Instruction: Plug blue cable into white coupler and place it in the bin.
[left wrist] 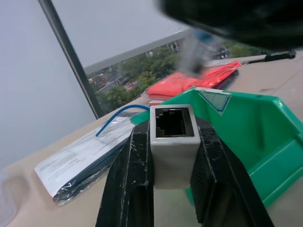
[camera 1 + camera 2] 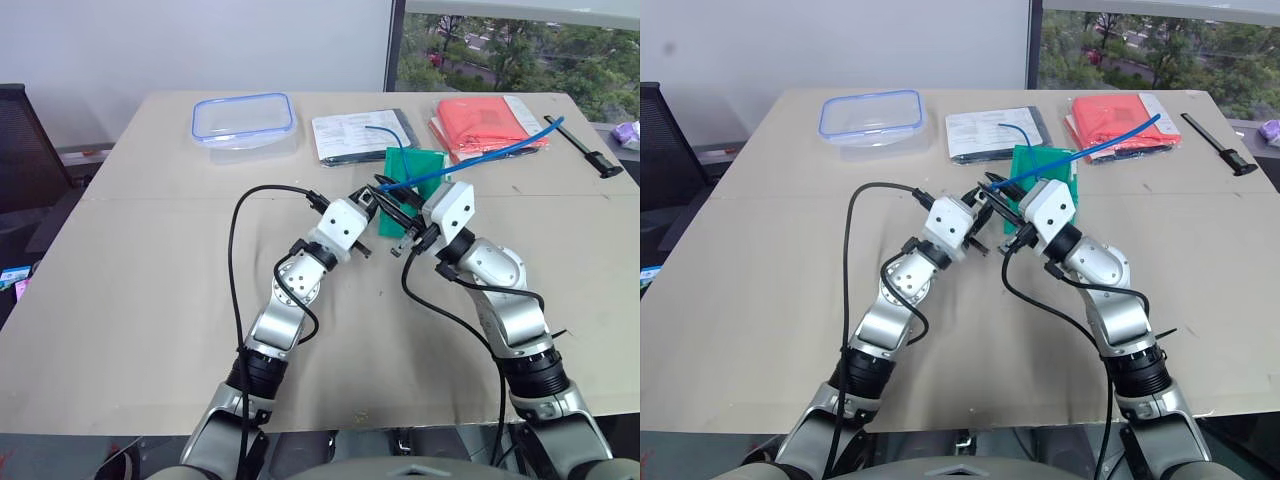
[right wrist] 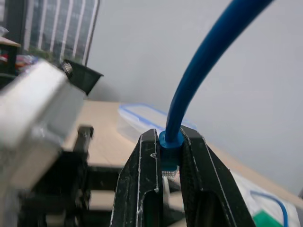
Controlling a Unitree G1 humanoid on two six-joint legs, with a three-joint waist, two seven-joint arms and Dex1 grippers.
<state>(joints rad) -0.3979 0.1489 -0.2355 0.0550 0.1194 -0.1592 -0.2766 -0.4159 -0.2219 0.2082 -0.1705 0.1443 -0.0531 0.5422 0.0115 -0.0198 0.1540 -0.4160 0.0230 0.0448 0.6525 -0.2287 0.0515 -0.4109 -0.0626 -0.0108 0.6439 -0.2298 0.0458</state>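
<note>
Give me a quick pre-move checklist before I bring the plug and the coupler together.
1. Small white boxy plastic coupler clamped in left gripper: ok.
2. Coupler's socket opening unobstructed: ok.
3. Thin bright-blue cable gripped at its plug end by right gripper: ok.
4. Plug lined up with the socket: cannot tell.
5. Plug seated in the coupler: not ok, still apart.
6. Green plastic bin open and within view behind both grippers: ok.

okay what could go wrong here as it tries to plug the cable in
The plug could miss the socket: the white coupler and the blue cable are each pinched by only two thin fingers, so either might twist. The cable's long free end hangs over the bin and red packet, and might snag.
</note>
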